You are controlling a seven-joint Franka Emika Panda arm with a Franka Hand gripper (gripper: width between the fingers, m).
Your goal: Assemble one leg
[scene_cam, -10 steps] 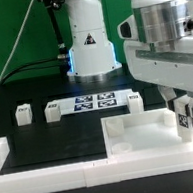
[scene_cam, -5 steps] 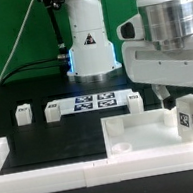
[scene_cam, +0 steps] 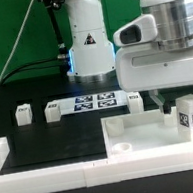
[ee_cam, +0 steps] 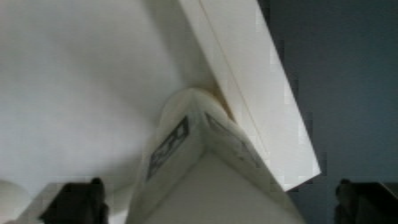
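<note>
now leg [scene_cam: 192, 114] upright near tray [scene_cam: 142, 138] edge, claw [scene_cam: 165, 96] above, apart.

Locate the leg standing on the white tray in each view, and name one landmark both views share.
Exterior view: the leg stands upright on the white tray, at the exterior view's right, below the raised end effector.
Wrist view: the leg sits mid-frame, its tag face seen edge-on.
Shared landmark: the tray, whose rim runs beside the leg.
</note>
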